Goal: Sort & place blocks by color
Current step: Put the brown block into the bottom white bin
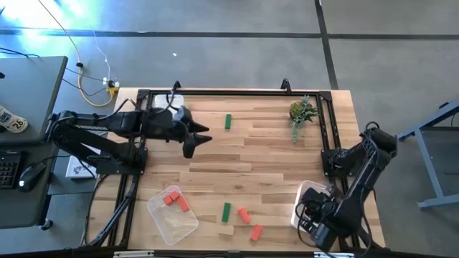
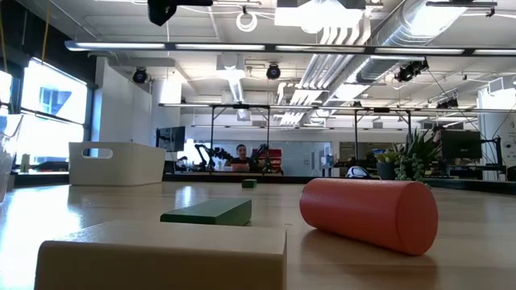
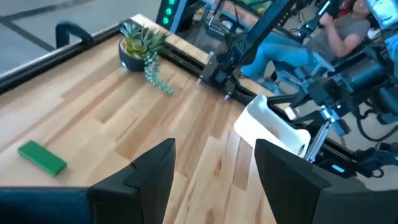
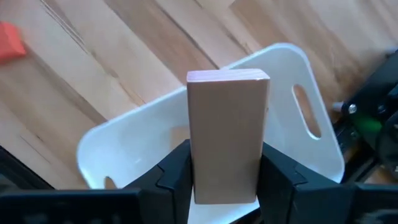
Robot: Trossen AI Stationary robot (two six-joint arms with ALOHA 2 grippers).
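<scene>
We have the right gripper (image 4: 227,177) clamped on a tan block (image 4: 228,134), held upright directly above the white tray (image 4: 137,140) at the table's near right corner. Our left gripper (image 3: 214,180) hangs with its fingers spread and nothing between them, well apart from that tray, a green block (image 3: 42,157) near it.

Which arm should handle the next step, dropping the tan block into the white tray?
The right. Its tool is shut on the tan block directly above the white tray at the table's near right corner. The left tool is open and empty over the table's far left, nearer a green block.
</scene>
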